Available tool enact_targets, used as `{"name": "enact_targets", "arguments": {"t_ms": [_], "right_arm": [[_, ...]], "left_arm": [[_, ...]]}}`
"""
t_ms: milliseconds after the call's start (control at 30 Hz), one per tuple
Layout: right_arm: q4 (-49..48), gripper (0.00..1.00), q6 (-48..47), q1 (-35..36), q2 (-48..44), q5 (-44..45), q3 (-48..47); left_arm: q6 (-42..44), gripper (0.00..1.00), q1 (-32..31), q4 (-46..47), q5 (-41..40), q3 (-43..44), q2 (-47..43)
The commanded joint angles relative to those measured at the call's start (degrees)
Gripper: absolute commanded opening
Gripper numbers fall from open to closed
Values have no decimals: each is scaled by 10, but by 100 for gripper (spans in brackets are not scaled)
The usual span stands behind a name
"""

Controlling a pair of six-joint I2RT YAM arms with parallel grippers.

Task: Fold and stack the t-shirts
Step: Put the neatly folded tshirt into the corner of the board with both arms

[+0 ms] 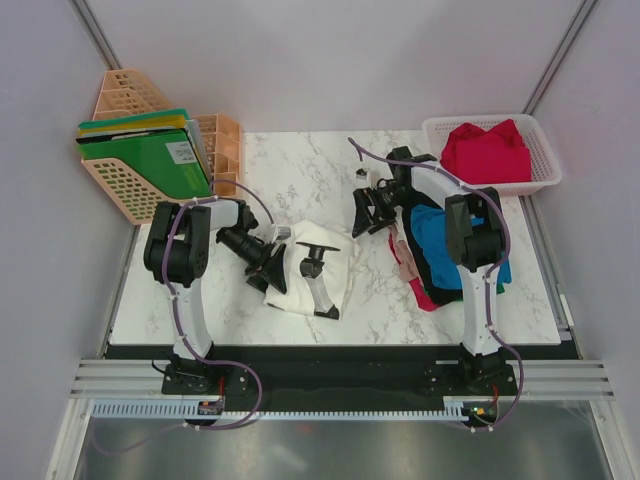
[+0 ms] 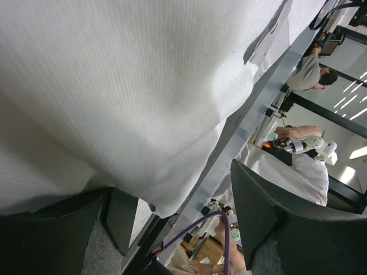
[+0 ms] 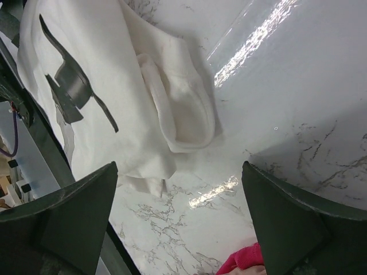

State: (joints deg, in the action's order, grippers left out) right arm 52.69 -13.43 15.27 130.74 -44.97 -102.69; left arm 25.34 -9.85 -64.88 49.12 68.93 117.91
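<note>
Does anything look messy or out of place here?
The white t-shirt lies crumpled mid-table; the coloured shirts to its right form a loose heap; a red shirt sits bunched in the basket.

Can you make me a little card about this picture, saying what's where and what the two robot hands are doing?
white t-shirt: lying crumpled mid-table, black print showing
left gripper: at that shirt's left edge, jaws apart, cloth against one finger
right gripper: open, holding nothing, above bare marble right of that shirt
red t-shirt: in the white basket, far right corner
shirt pile: blue, black and red cloth, right side
green folders: standing in the rack, far left corner
</note>
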Motion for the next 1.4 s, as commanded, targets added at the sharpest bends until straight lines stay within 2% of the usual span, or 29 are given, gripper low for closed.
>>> {"name": "enact_targets", "arguments": {"t_ms": [0,267,500,667,700,933,967,1000,1033,1067,1100,1133,1200,1233,1367], "right_arm": [[-38,98,-14,4,28,59,-1],[-48,98,-12,56,34,37,20],[-43,98,-4,68,32,8,34],[-7,98,-31,67,21,3,63],[-1,96,-45,67,18,3,69],[19,77,-76,64,-7,9,124],[19,71,-78,64,-7,8,126],[20,66,-79,64,-7,9,128],[21,60,-81,64,-4,5,131],[22,46,-83,64,-2,3,131],[23,37,-82,64,0,2,132],[25,29,-83,64,3,1,134],[25,3,-84,64,5,-3,136],[25,0,-84,64,4,-3,137],[29,0,-93,65,-8,-9,146]], "left_arm": [[17,72,-4,28,-13,-4,-7],[17,73,-6,28,-17,-4,-7],[16,57,-6,28,-19,-5,-9],[19,50,-6,28,-21,-5,-9],[20,46,-6,28,-21,-5,-9],[22,33,-6,27,-18,-5,-8],[22,32,-6,26,-18,-5,-8],[23,26,-6,25,-18,-5,-7],[23,22,-5,26,-17,-5,-7],[23,17,-6,25,-16,-5,-7],[23,7,-6,25,-16,-5,-7],[23,4,-6,24,-16,-5,-7],[26,2,-6,23,-14,-4,-6],[27,2,-6,22,-14,-4,-6],[39,2,-7,17,-3,-1,-16]]}}
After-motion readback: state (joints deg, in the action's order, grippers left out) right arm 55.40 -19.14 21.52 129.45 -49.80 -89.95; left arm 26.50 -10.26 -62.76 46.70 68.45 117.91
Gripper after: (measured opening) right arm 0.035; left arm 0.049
